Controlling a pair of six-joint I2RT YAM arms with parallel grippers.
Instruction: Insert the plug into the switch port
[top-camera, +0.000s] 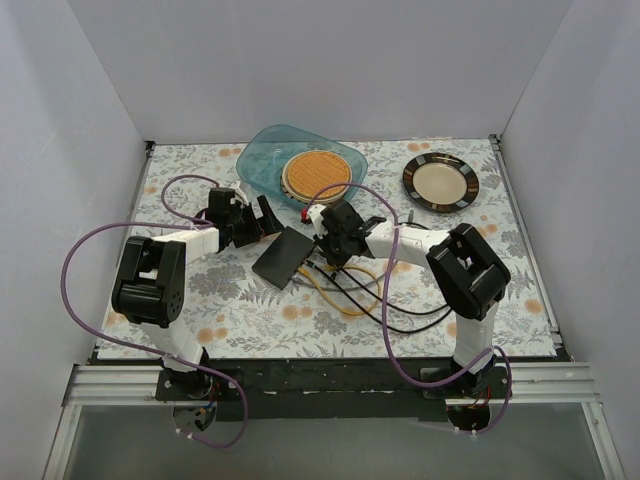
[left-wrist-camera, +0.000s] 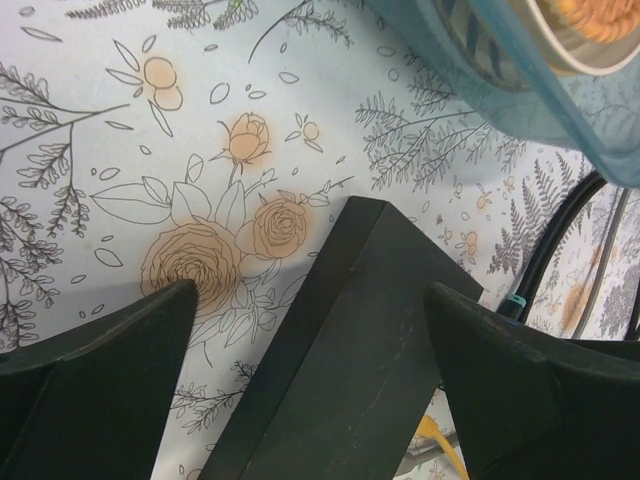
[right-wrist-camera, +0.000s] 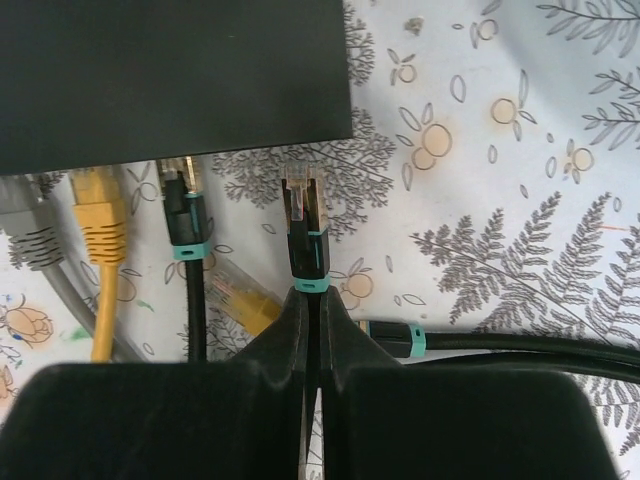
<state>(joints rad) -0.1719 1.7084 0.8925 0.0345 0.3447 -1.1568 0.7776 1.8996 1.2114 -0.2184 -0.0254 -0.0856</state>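
The switch (top-camera: 283, 256), a flat matte-black box, lies on the flowered cloth mid-table. In the left wrist view the switch (left-wrist-camera: 350, 370) sits between my left fingers with a gap only on the left, the right finger overlapping its right side. My left gripper (top-camera: 256, 222) (left-wrist-camera: 310, 290) is open at its far-left corner. My right gripper (top-camera: 333, 243) (right-wrist-camera: 310, 296) is shut on a black cable just behind its teal-banded plug (right-wrist-camera: 303, 225). The plug tip points at the switch's socket edge (right-wrist-camera: 200, 125), a short gap from it, near its right end.
A yellow plug (right-wrist-camera: 100, 215), a black teal-banded plug (right-wrist-camera: 184, 215) and a grey plug (right-wrist-camera: 30, 240) reach the socket edge. A loose yellow-clear plug (right-wrist-camera: 235, 300) lies by my fingers. Cables loop (top-camera: 350, 295) in front. A blue tray (top-camera: 262, 165) and a dark-rimmed plate (top-camera: 440, 182) stand behind.
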